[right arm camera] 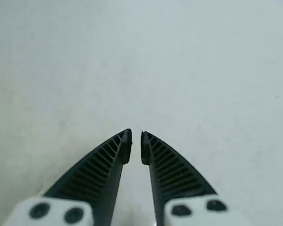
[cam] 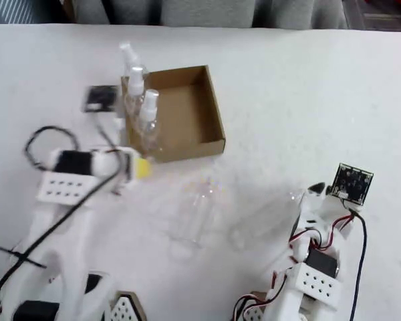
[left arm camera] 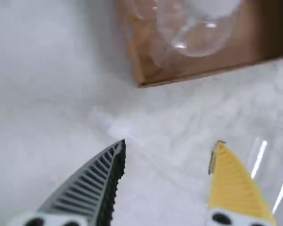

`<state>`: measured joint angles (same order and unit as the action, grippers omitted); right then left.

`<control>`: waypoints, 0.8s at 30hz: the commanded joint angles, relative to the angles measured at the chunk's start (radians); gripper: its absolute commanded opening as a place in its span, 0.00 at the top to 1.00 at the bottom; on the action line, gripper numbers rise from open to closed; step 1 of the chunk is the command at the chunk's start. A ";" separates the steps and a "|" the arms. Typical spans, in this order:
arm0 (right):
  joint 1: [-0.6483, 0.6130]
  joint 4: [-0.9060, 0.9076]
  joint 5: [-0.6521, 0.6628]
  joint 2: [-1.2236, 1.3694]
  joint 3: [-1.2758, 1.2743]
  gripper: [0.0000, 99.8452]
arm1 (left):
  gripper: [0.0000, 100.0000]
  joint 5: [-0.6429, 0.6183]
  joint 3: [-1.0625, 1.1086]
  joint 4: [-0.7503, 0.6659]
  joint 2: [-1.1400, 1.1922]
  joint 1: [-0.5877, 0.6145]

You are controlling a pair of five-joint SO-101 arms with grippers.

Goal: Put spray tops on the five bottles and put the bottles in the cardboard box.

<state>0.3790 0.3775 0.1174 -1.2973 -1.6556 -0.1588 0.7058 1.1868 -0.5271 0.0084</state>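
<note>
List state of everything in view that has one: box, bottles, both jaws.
Box: open, upright on table.
Capped bottles: three, upright in box, along one wall.
Bare bottles: two, lying on table, no tops visible.
Left arm: jaws open, empty, near box corner.
Right arm: jaws shut, empty, over table.

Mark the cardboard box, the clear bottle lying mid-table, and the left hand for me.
cardboard box [cam: 187, 114]: high view, bare floor of the box.
clear bottle [cam: 199, 212]: high view, middle of its body.
left hand [left arm camera: 170, 142]: left wrist view, midway between its open fingertips.
</note>
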 commanded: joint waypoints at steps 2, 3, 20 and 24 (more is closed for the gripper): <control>-0.133 0.269 0.003 -0.008 0.180 0.98 | 0.72 0.011 0.043 -0.012 -0.048 0.234; -0.173 0.325 0.008 -0.007 0.219 0.98 | 0.72 0.011 0.061 -0.035 -0.045 0.265; -0.699 0.800 0.002 0.044 0.809 0.98 | 0.72 0.017 0.129 -0.235 0.196 0.659; -0.762 0.840 -0.035 0.237 0.891 0.98 | 0.72 0.017 0.147 -0.238 0.206 0.736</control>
<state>-0.3422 1.1999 0.1097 -1.1899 -0.8516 -0.1511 0.8500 0.9705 -0.3322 0.6682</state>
